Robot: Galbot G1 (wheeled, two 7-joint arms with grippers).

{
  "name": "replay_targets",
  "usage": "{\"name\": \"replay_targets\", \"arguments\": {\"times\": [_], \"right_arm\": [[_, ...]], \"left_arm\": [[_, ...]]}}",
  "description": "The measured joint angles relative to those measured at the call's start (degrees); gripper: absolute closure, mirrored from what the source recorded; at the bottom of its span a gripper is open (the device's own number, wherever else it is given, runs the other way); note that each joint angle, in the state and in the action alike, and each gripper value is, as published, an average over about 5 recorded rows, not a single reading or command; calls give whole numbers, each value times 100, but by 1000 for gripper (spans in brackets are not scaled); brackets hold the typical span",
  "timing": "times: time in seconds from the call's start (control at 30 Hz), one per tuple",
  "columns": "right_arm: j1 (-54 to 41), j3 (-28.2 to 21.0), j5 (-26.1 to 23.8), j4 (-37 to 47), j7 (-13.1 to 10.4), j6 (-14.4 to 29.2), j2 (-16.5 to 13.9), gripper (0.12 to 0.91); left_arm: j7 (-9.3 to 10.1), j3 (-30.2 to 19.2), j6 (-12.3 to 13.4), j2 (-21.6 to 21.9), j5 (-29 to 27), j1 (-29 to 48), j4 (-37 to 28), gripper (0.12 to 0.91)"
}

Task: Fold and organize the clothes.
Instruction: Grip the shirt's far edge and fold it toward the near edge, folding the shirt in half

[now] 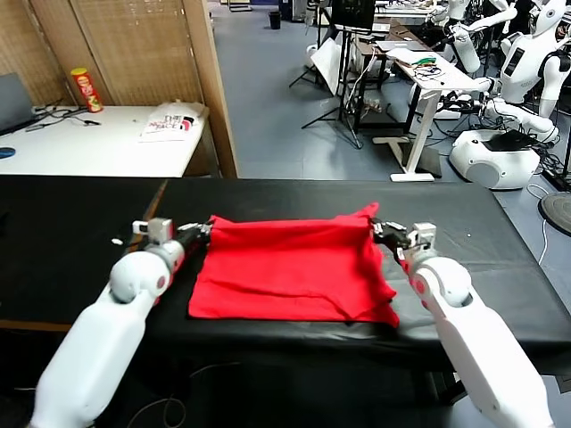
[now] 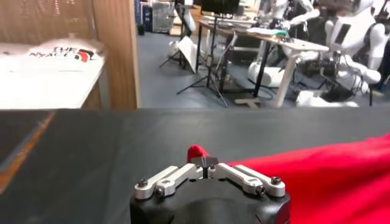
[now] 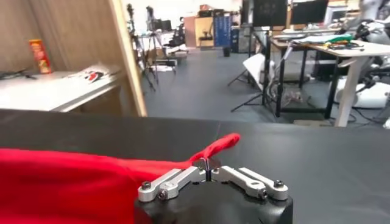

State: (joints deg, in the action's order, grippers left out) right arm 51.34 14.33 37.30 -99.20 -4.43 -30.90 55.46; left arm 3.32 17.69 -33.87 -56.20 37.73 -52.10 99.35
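I have the shirt (image 1: pixel 290 267) lying mid-table on the black table (image 1: pixel 80 259), roughly squared up, with its far edge towards the room and its near edge close to my side of the table. My left gripper (image 1: pixel 203 231) is pinched on the far left corner, and in the left wrist view the gripper (image 2: pixel 207 163) has its jaws pressed together with a small nub of red cloth poking out above them. My right gripper (image 1: pixel 378 229) is clamped on the far right corner; the right wrist view shows the gripper (image 3: pixel 208 165) shut on a twisted point of fabric that stands up from the shirt (image 3: pixel 73 182).

I judge the cloth light, limp and not slippery: it will sag and drag between the two corners, so both holds must travel together or the edge will bunch. Corners are the right places to hold; a deeper bite would be safer than these small tips.

What I cannot make out: how many layers lie under the top one, where the sleeves and collar are, and whether any print faces down. The near right corner looks rumpled, and my right forearm is clear of that edge.
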Motion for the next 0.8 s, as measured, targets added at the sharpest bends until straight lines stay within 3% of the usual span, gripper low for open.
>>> {"name": "replay_targets", "arguments": {"times": [0.17,0.7,0.8], "right_arm": [[273,67,-57,-316,-205,-375,-98,902],[1027,217,-154,-986,-201,-1032,-246,902],[1123,262,-134,-1085,-215,-1096,-256,859]], "left_arm": [[0,106,-15,219,-19,-472,389,903],[-13,146,-77,257,-753,-1255,887,903],[-17,160,-90,248,-810,-1326,912,903]]}}
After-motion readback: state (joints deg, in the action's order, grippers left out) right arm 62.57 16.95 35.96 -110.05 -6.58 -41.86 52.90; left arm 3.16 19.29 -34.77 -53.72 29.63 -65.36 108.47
